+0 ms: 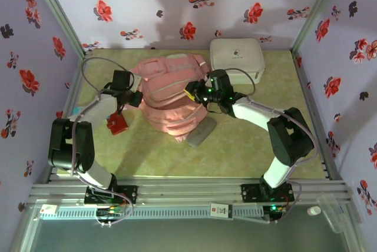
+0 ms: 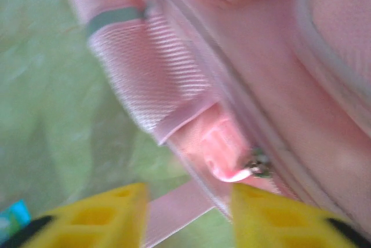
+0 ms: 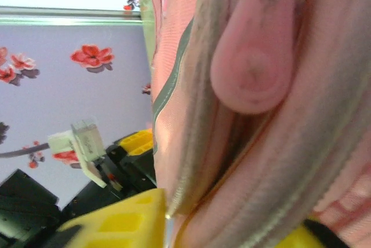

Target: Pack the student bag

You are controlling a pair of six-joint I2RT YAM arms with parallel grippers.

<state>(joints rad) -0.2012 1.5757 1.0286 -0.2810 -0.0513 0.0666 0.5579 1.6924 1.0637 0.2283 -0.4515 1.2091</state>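
A small red thing (image 1: pixel 116 124) sits by the left arm on the green bench (image 1: pixel 253 146). The left fingers (image 2: pixel 110 216) stand apart, just beside the left edge of the pink backpack (image 1: pixel 168 96) and near a zip pull (image 2: pixel 259 167). The backpack lies mid-bench. Its fabric fills the gap between the right fingers (image 3: pixel 124 219); whether they pinch it cannot be told. A white case (image 1: pixel 237 56) lies behind.

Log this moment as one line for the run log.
left claw: open by zipper pull of student bag | right claw: bag fabric between fingers, grip unclear | white case: beyond bag
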